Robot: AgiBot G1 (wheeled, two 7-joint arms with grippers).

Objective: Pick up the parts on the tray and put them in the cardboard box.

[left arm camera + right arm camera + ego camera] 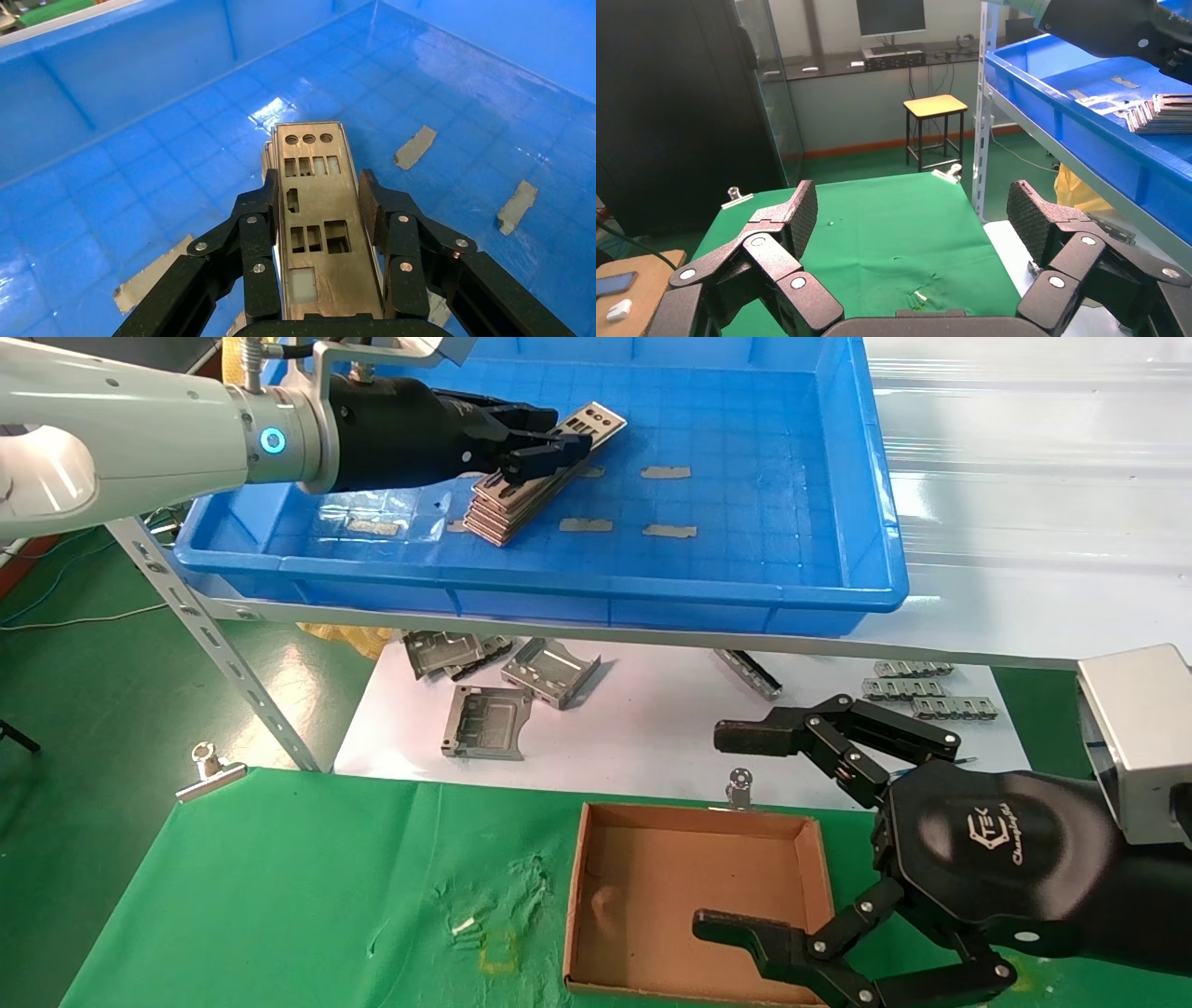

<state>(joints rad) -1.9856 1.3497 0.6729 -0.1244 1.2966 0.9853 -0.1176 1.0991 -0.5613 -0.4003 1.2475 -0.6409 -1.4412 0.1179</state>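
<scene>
Right gripper (712, 831), black, nearest the head camera: jaws spread wide, holding nothing, hanging over the right edge of the small shallow brown cardboard box (596, 896). The box sits lidless on a green cloth-covered table (279, 896); nothing metal visible inside it.

Beyond the table, a white lower shelf (643, 728) carries bent grey box-like brackets (549, 671) and small slotted grey strips (908, 686).

Above and farther off, the large shallow blue plastic tray (652, 598) holds a stack of thin flat silver metal plates (507, 509) near its middle, with bits of grey tape (666, 472) on the grid floor.

Left gripper (545, 449), black, reaches into the tray over the stack. Wrist view: its fingers (256, 225) press both long edges of the top punched plate (316, 210); far end of that plate tilts up from the stack.
</scene>
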